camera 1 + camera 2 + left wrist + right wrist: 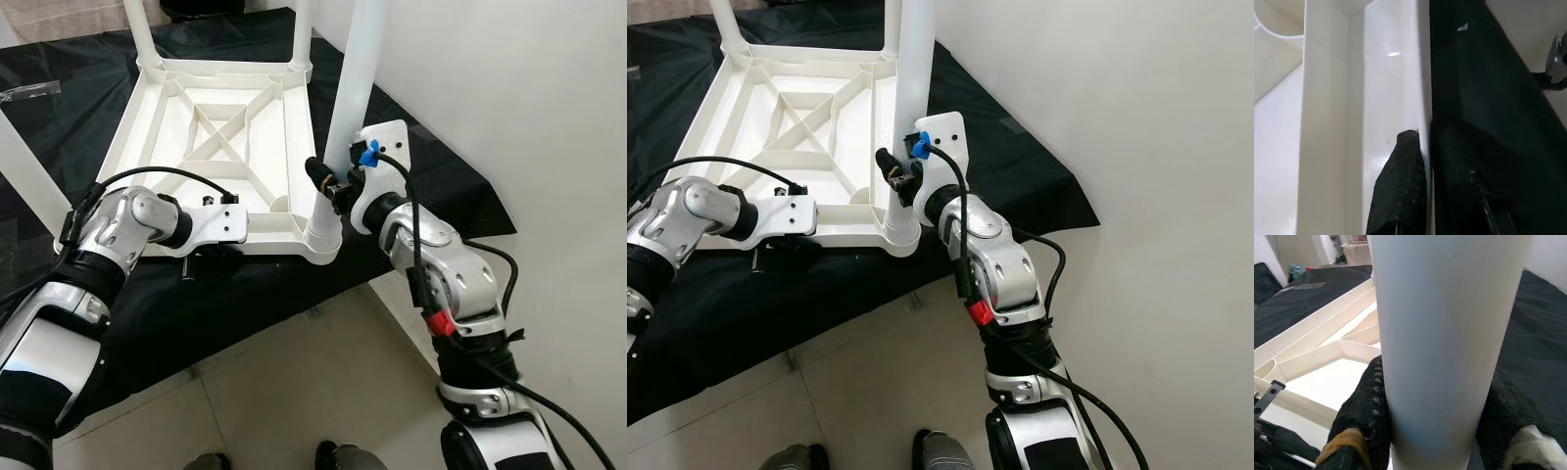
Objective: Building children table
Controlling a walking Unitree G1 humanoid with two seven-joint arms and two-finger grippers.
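right gripper [1430, 431] fingers clamp white leg [355, 88], seating it in socket | left gripper [1430, 191] fingers pinch upturned tabletop [211, 127] rim, lower-left, steadying

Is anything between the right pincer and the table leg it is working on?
Nothing visible: the right pincer is shut on the white leg, a finger on each side. The leg stands in its corner socket of the upturned tabletop.
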